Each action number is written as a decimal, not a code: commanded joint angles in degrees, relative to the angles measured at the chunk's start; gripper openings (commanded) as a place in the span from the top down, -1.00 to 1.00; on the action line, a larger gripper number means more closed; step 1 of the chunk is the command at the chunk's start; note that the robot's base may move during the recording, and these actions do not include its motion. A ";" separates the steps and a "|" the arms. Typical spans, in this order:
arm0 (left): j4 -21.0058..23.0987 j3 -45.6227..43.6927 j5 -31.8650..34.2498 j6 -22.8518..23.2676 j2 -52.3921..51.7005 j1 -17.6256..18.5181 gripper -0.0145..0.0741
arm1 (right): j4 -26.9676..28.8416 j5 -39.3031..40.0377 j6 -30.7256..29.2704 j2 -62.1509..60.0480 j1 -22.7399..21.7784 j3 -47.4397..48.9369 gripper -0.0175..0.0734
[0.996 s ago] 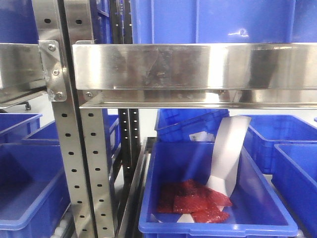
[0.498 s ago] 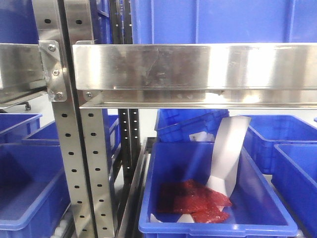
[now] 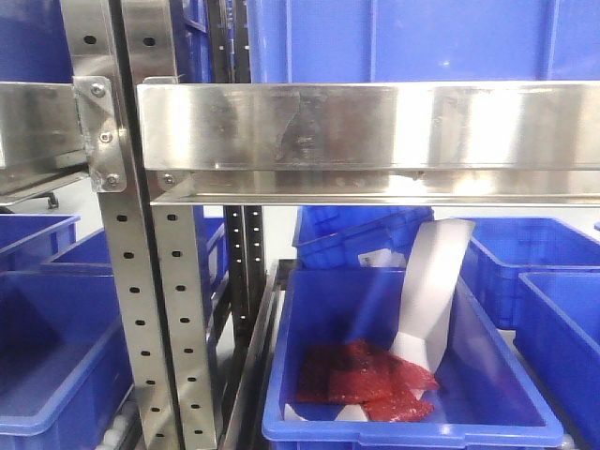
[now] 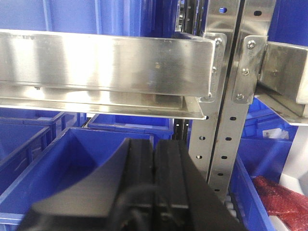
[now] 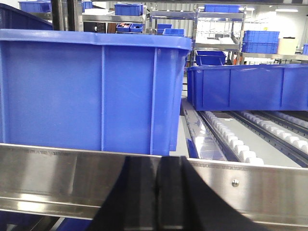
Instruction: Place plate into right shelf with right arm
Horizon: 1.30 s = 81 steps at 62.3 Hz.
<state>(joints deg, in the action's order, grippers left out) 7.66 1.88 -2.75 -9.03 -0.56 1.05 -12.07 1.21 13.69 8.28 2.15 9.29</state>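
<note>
The plate is out of view in every frame. The right shelf [image 3: 375, 127] is a shiny steel rack with a broad front rail and perforated uprights [image 3: 173, 319], seen close up in the front view. My right gripper [image 5: 158, 161] is shut with nothing between its black fingers. It points at the shelf's front rail [image 5: 67, 175], just below a large blue bin [image 5: 96, 91] standing on that level. My left gripper [image 4: 154, 144] is also shut and empty, aimed over a blue bin [image 4: 62, 163] to the left of the uprights [image 4: 226, 120].
Under the right shelf's rail sits a blue bin [image 3: 487, 412] holding red packets [image 3: 370, 380] and a white curved sheet [image 3: 431, 286]. More blue bins [image 3: 47, 347] flank it. Roller tracks [image 5: 231, 137] and another blue bin [image 5: 245, 86] lie on the upper level.
</note>
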 commanded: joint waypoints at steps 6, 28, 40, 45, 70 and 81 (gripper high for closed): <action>0.47 0.59 5.16 0.40 -0.59 0.11 0.96 | -0.57 5.23 -0.18 0.49 -0.21 1.71 0.49; 0.47 0.59 5.16 0.40 -0.59 0.11 0.96 | 10.24 9.59 -2.85 0.49 -1.41 -3.34 0.49; 0.47 0.59 5.16 0.40 -0.59 0.11 0.96 | 10.40 12.64 -6.37 -0.87 -2.86 -9.29 0.49; 0.47 0.59 5.16 0.40 -0.59 0.11 0.96 | 10.40 10.34 -6.31 -2.53 -2.81 -10.15 0.49; 0.47 0.59 5.16 0.40 -0.59 0.11 0.96 | 12.44 1.43 -6.81 -9.59 -0.23 -10.12 0.49; 0.47 0.59 5.16 0.40 -0.59 0.11 0.96 | 15.53 1.37 -13.10 -9.59 -0.16 -10.12 0.49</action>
<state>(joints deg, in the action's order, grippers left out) 7.66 1.88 -2.75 -9.03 -0.56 1.05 2.52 -2.19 3.57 -0.49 1.96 -1.65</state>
